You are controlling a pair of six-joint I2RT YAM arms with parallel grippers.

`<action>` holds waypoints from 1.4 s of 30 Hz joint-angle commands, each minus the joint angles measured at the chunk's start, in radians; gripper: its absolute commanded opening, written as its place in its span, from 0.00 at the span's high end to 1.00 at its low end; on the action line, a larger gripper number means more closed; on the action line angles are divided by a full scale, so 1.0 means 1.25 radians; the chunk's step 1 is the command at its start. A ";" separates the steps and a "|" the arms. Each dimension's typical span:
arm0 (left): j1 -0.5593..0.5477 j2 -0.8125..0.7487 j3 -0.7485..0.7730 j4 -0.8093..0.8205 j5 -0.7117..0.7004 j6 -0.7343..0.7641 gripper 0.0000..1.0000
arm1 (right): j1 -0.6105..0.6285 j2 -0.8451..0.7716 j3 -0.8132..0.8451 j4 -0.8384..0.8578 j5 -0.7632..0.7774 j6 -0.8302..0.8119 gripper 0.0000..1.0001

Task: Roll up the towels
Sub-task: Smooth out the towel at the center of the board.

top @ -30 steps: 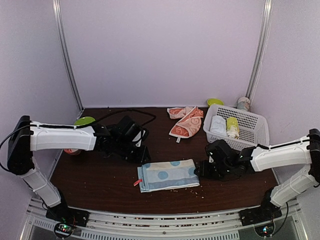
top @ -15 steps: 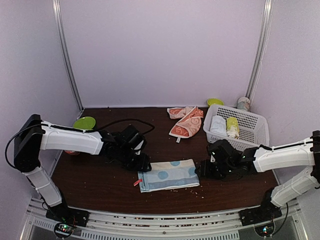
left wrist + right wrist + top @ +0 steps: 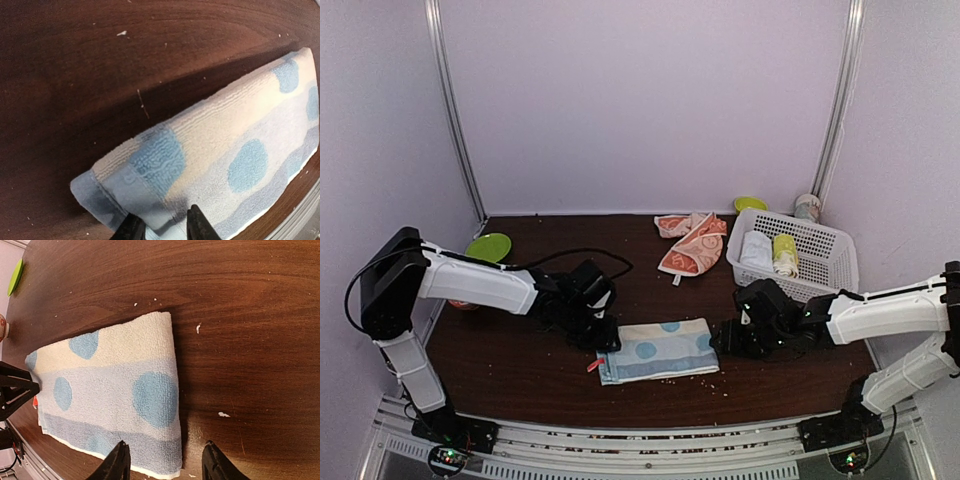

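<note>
The light blue dotted towel (image 3: 655, 350) lies folded flat on the dark table, near the front middle. My left gripper (image 3: 607, 336) is low at the towel's left end. In the left wrist view the towel (image 3: 215, 150) covers the lower right of the frame, and the left gripper (image 3: 165, 227) has its jaws apart over the folded corner, not pinching it. My right gripper (image 3: 725, 340) sits at the towel's right end. In the right wrist view the right gripper (image 3: 167, 462) is open, straddling the near right corner of the towel (image 3: 115, 395). The orange towel (image 3: 692, 243) lies crumpled at the back.
A white basket (image 3: 825, 262) at the back right holds a plain white roll (image 3: 756, 250) and a yellow-green roll (image 3: 785, 255). A green plate (image 3: 490, 244) lies at the back left, and a cup (image 3: 808, 207) stands behind the basket. Crumbs dot the table.
My left arm has come down at the blue towel's left end, its jaws widening and then narrowing. The right arm has hardly moved and stays open.
</note>
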 commanded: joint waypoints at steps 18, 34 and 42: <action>-0.016 -0.141 -0.012 -0.053 -0.020 -0.023 1.00 | 0.004 0.012 -0.004 0.043 0.010 0.001 0.50; -0.014 -0.180 -0.158 -0.074 -0.080 -0.054 1.00 | 0.007 0.085 0.023 0.075 -0.019 0.001 0.50; -0.003 -0.143 -0.198 -0.049 -0.086 -0.044 1.00 | 0.025 0.164 0.073 0.120 -0.074 0.018 0.51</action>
